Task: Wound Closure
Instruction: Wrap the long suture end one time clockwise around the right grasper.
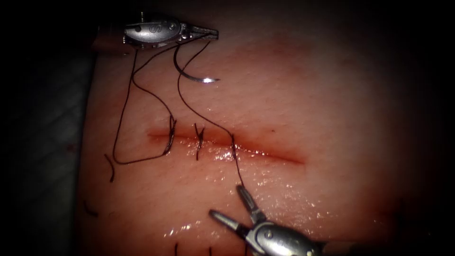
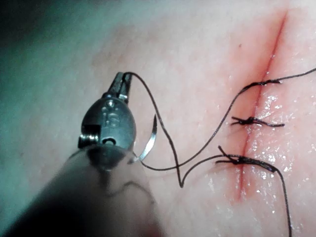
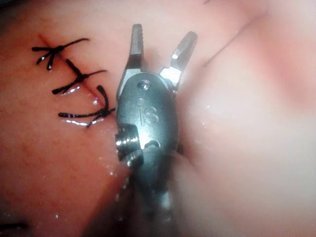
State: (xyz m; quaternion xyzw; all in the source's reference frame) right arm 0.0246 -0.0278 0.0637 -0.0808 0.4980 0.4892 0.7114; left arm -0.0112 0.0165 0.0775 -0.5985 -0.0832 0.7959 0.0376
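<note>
— Left tool [image 1: 211, 32], jaws closed on the thread [image 1: 189, 102] near the tissue's [image 1: 332, 95] far left edge; needle [image 1: 192, 73] lies free just beneath, out of the tissue.

— Right tool [image 1: 230, 204], jaws spread wide, holding nothing, near edge. Three stitches cross the cut [image 1: 275, 155]; its right end sits unobstructed.

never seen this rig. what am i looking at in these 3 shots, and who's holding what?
It is a surgical practice robot with two thin arms, each ending in a two-jawed tool. One picture looks down from an endoscope; the others ride each arm's wrist. The pink slab is the tissue, pork belly with a cut carrying stitches. The left tool, jaws shut, holds the thread; the curved needle lies beside it, free of the tissue. The right tool, open, holds nothing.
</note>
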